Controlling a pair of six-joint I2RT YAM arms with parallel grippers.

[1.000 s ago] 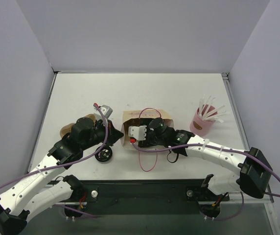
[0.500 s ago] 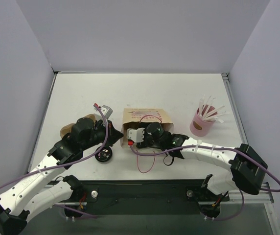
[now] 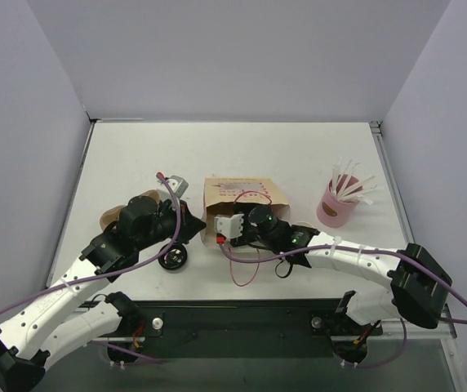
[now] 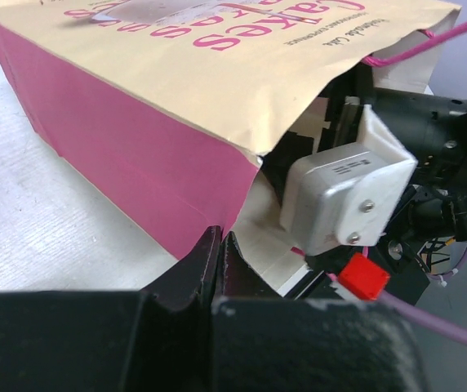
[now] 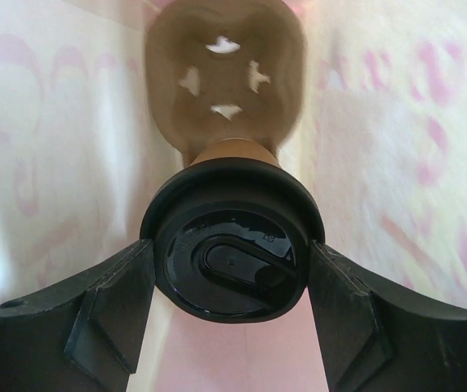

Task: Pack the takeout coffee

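Sideways, the right gripper (image 5: 229, 314) reaches into the paper bag (image 3: 246, 193) — clamped on the takeout coffee (image 5: 229, 261).

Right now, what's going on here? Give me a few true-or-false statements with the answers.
1. The right fingers grip the coffee at its black lid. True.
2. The coffee is outside the bag. False: the right wrist view shows it inside, with the bag's walls around it.
3. The bag stands upright. False: it lies on its side, mouth toward the arms.
4. A pink cup of white sticks stands to the right of the bag. True.
5. The left fingers are wide open. False: they are shut on the edge of the bag's mouth.
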